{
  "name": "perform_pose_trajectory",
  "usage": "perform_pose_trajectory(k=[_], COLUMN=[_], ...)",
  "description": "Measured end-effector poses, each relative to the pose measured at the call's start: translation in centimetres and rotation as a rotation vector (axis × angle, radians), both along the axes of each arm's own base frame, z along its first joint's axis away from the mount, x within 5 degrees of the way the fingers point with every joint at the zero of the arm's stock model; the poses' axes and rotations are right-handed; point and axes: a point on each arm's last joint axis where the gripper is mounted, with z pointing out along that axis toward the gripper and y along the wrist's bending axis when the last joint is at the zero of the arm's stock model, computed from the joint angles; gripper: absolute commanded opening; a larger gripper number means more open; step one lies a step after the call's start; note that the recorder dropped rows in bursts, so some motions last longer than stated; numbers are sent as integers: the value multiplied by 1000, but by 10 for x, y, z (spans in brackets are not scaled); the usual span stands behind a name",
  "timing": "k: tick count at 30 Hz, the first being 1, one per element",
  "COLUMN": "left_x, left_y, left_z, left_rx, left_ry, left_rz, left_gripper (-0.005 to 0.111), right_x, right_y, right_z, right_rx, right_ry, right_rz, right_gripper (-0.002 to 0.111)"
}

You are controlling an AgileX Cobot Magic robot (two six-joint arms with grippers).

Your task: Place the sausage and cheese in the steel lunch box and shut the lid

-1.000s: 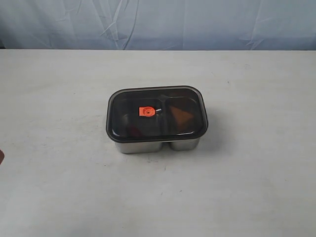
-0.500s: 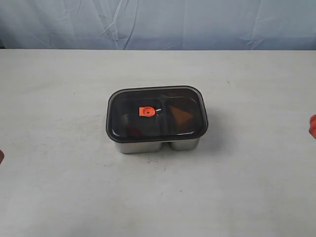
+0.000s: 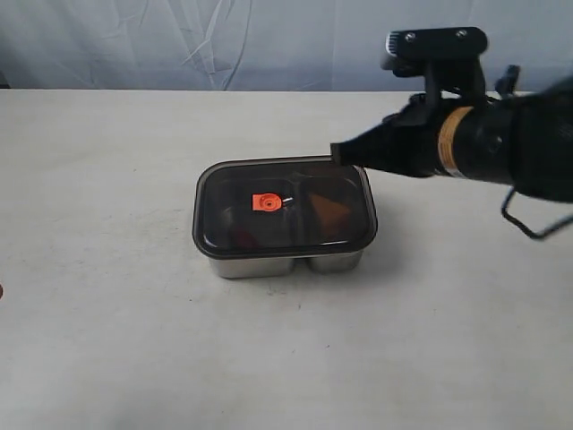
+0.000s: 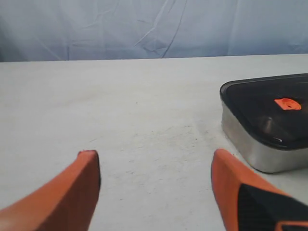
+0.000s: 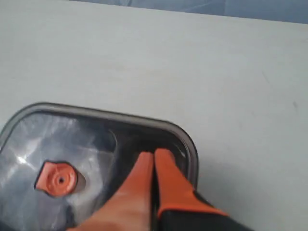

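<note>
In the exterior view, the steel lunch box (image 3: pixel 269 265) sits in the middle of the white table (image 3: pixel 107 340). The dark lid (image 3: pixel 235 199) lies flat on top of the lunch box, so the box is shut. A little orange valve (image 3: pixel 266 203) sits in the middle of the lid. You can see through the lid. The yellow cheese (image 3: pixel 329 211) is inside the lunch box, in the smaller part. A dim dark red shape, the sausage (image 3: pixel 240 237), is in the bigger part. The right arm (image 3: pixel 501 143) reaches in over the table, and the right gripper (image 3: pixel 337 152) is at the far corner of the lunch box on the cheese side. From here you cannot tell if it touches the lid. A blue cloth (image 3: pixel 179 45) hangs behind the table.

In the left wrist view, the left gripper (image 4: pixel 156 162) has its two orange fingers (image 4: pixel 82 185) far apart with nothing between them, only bare table. The lunch box (image 4: pixel 250 151), with its lid (image 4: pixel 260 103) on, is well apart from it, off to one side.

In the right wrist view, the right gripper (image 5: pixel 154 155) has its two orange fingers (image 5: pixel 168 178) pressed tight together and holds nothing. The tips are over the lid (image 5: pixel 86 130), just inside one corner of the lunch box. The valve (image 5: pixel 57 179) is near them.
</note>
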Motion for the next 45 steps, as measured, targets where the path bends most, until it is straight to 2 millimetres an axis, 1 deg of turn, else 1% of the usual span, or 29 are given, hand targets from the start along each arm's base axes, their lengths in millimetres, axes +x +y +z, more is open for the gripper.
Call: perform_pose_trajectory(k=[1,2,3,4,6,9,13,20,28,32,35,37,38,39,40,41,42,43,44,45], left_x=[0,1,1,1,1,2,2,2,2,2,2,2,2,2,2,2,2,2,2,2], left_y=[2,5,7,10,12,14,16,19,21,23,24,25,25,25,25,25,25,25,25,25], left_z=[-1,-1,-1,-1,-1,0,0,2,3,4,5,5,5,5,5,5,5,5,5,5], left_rx=[-7,-18,-28,-42,-57,-54,-24,19,46,31,29,34,30,30,37,40,50,52,53,53], left_ry=[8,12,17,20,17,11,4,-27,-38,-47,-55,-55,-55,-56,-57,-57,-57,-57,-57,-57], left_rz=[22,61,89,123,154,176,190,207,228,255,268,271,271,272,273,273,274,274,274,274], left_gripper=[63,63,63,63,63,63,63,63,63,63,63,63,63,63,63,63,63,63,63,63], right_x=[14,35,46,61,75,86,89,90,94,95,95,94,91,90,84,80,66,59,37,15], right_y=[3,4,4,2,1,3,10,10,13,13,14,13,11,9,2,-2,-13,-18,-32,-45], right_z=[-6,-11,-17,-28,-39,-55,-69,-71,-89,-93,-92,-78,-57,-47,-20,-5,21,30,52,65], right_rx=[29,79,96,107,103,81,91,92,80,90,97,111,129,134,140,147,157,162,176,191], right_ry=[20,40,57,83,101,124,154,160,202,220,219,188,143,117,50,15,-47,-70,-125,-164], right_rz=[17,24,21,11,2,11,53,53,46,36,40,42,38,31,5,-6,-31,-41,-66,-75], right_gripper=[-1,-1,-1,-1,-1,-1,-1,-1,-1,-1,-1,-1,-1,-1,-1,-1,-1,-1,-1,-1])
